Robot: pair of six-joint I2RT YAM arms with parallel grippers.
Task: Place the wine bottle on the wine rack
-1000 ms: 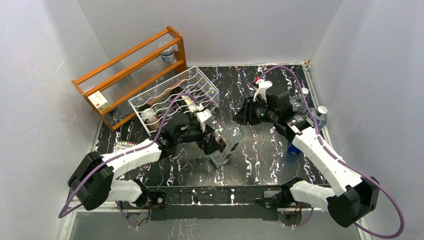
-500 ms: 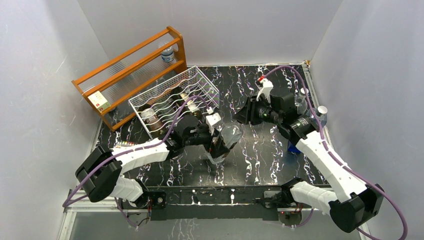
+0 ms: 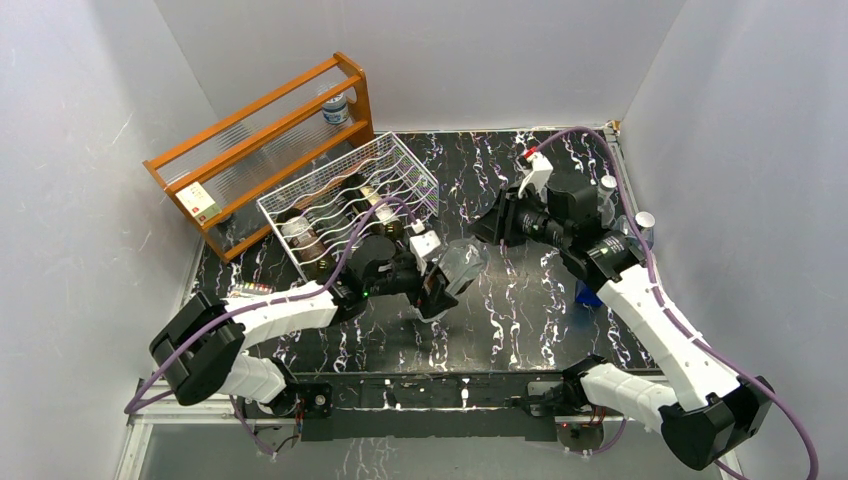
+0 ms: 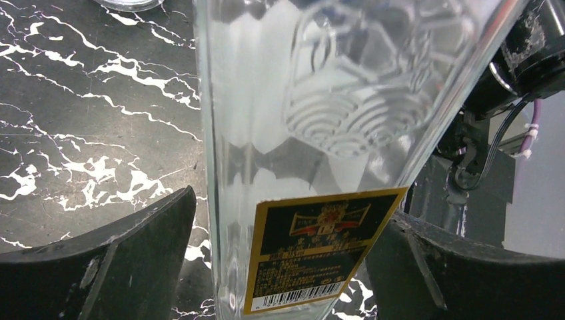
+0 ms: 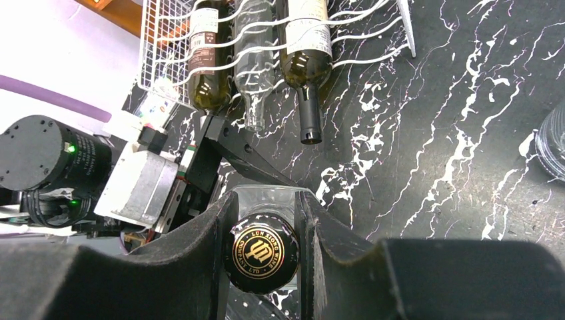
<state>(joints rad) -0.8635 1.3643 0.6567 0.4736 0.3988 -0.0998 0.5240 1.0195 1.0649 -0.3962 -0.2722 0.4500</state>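
The wine bottle [image 3: 460, 264] is clear glass with a black-and-gold label [image 4: 320, 247] and a black cap [image 5: 261, 250]. It is held tilted above the table's middle, between both arms. My left gripper [image 3: 436, 291] is closing around its lower body, with a finger [image 4: 126, 260] on each side. My right gripper [image 3: 487, 232] is shut on the cap, both fingers [image 5: 200, 247] pressed against it. The white wire wine rack [image 3: 400, 160] stands at the back left and holds three bottles. It also shows in the right wrist view [image 5: 156, 40].
An orange wooden shelf frame [image 3: 260, 135] with a small bottle [image 3: 337, 107] stands behind the rack. Clear bottles [image 3: 640, 222] and a blue object [image 3: 587, 296] stand by the right wall. A glass item [image 5: 552, 143] is near my right wrist. The rack bottles' necks [image 5: 308, 117] stick out forward.
My left gripper has begun to close around the bottle. The bottle's cap now sits between the right fingers. The right wrist has risen slightly.
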